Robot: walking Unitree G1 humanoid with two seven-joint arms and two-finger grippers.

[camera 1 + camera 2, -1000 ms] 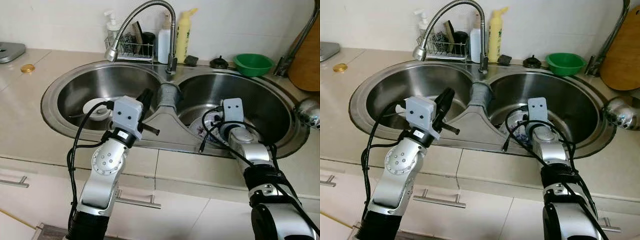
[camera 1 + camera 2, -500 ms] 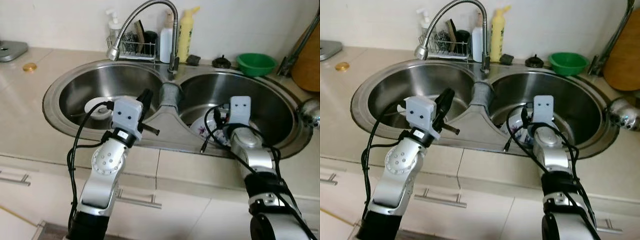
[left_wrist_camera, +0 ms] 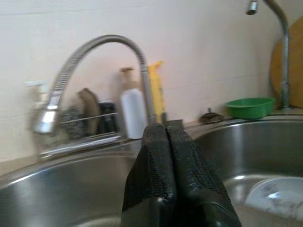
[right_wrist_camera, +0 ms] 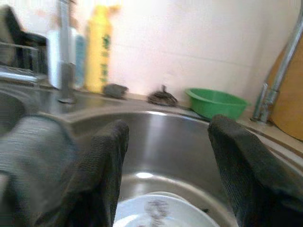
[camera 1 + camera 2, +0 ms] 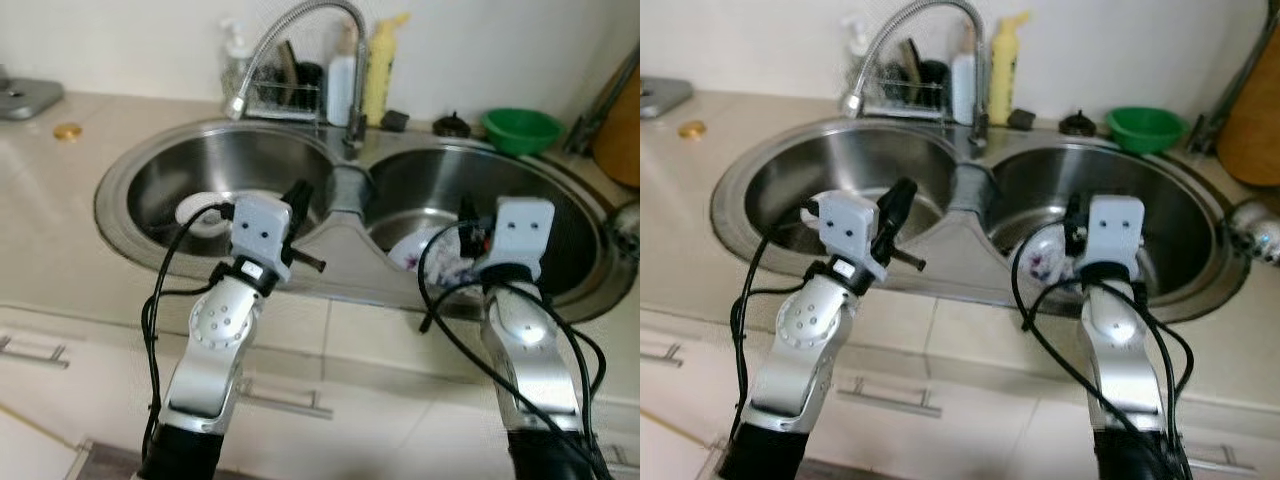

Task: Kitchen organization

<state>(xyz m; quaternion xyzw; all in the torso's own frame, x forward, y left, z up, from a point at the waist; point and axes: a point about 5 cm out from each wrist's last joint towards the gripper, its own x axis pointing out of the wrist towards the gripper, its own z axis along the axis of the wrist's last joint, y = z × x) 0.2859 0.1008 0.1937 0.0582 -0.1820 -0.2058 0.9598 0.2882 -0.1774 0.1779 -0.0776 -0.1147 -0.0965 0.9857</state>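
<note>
Right wrist view: right gripper (image 4: 165, 156), fingers apart, has risen above patterned plate (image 4: 156, 212) in right basin (image 5: 560, 215); plate ungrasped. Left gripper (image 3: 166, 137) fingers together, idle.

Beige stone countertop (image 5: 60, 215) with a recessed double-bowl stainless steel sink (image 5: 340, 262).

A small round gold-coloured lid (image 5: 68, 131) lies at the counter's far left. Along the back edge stand a wire rack (image 5: 285, 97), a white bottle (image 5: 344, 79), a yellow bottle (image 5: 380, 72) and a green plastic bowl (image 5: 520, 128). A white plate (image 5: 200, 213) lies in the left bowl; a patterned white plate (image 5: 1040, 258) lies in the right bowl.
</note>
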